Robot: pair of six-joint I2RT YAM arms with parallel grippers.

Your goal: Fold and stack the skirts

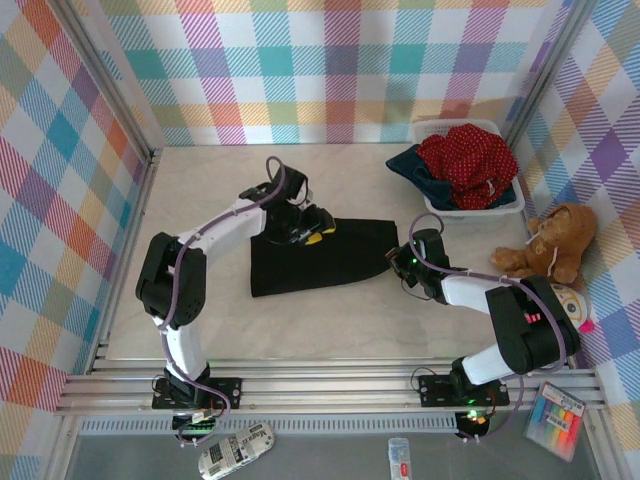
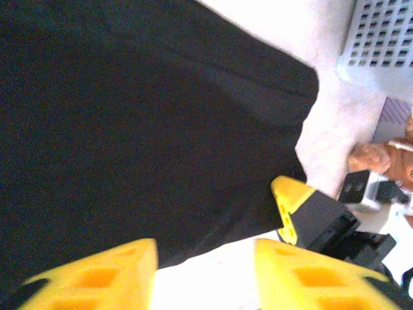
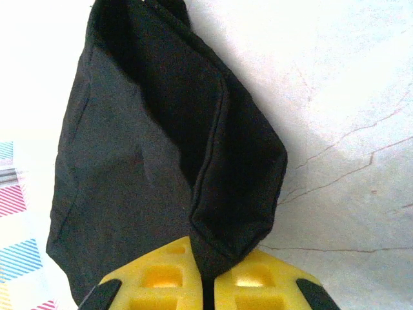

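A plain black skirt [image 1: 310, 265] lies flat in the middle of the table. My right gripper [image 1: 398, 262] sits at its right corner. In the right wrist view this gripper [image 3: 205, 284] is shut on a bunched fold of the black skirt [image 3: 129, 174]. My left gripper [image 1: 308, 228] hovers over the skirt's far edge. Its yellow fingers [image 2: 103, 271] stand apart in the left wrist view, with only bare table and the hem of the black skirt [image 2: 148, 116] between them. A red dotted skirt [image 1: 470, 160] and a dark blue denim one [image 1: 415, 170] are heaped in the basket.
The white mesh basket [image 1: 500, 210] stands at the back right, with its corner [image 2: 381, 39] near the skirt. A brown teddy bear [image 1: 555, 245] sits by the right wall. Plaid walls close in three sides. Bare table lies left of and in front of the skirt.
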